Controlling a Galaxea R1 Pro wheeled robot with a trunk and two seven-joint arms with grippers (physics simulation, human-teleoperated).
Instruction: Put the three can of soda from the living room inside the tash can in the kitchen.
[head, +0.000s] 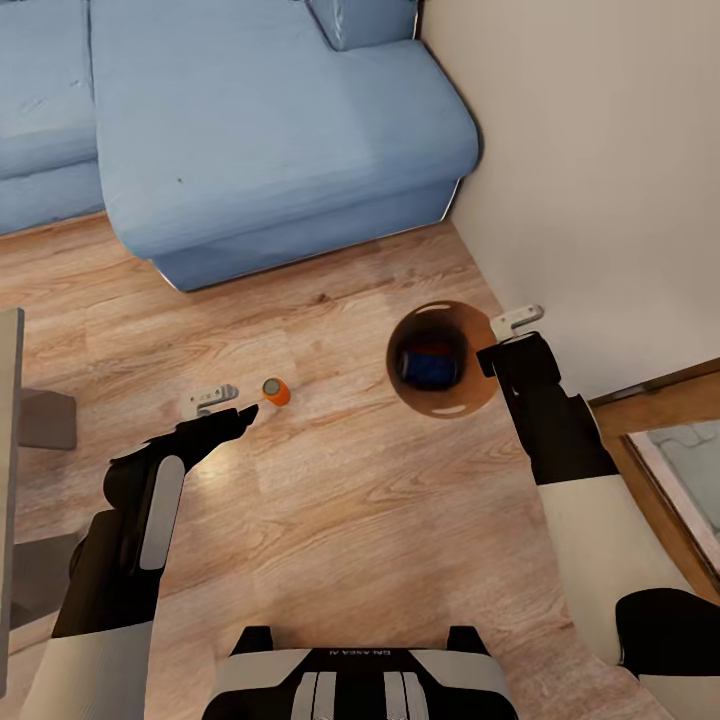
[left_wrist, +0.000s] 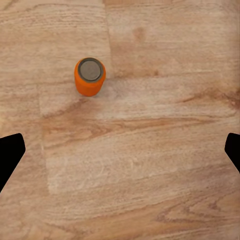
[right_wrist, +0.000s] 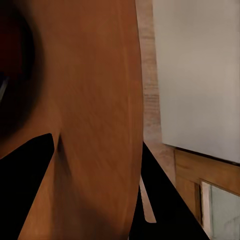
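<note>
Head view has your orange can (head: 276, 391) upright on the wood floor (head: 330, 520), just beside your left claw (head: 238, 402), spread wide, nothing in it. Your right claw (head: 503, 334) pinches the bin (head: 478, 396) rim; a blue can (head: 432, 368) lies inside.

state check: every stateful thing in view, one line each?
orange can: upright on the wood floor, not gripped
trash can: upright, its rim clamped by the right gripper, blue can inside
left gripper: open, beside the orange can, apart from it
right gripper: shut on the trash can rim
</note>
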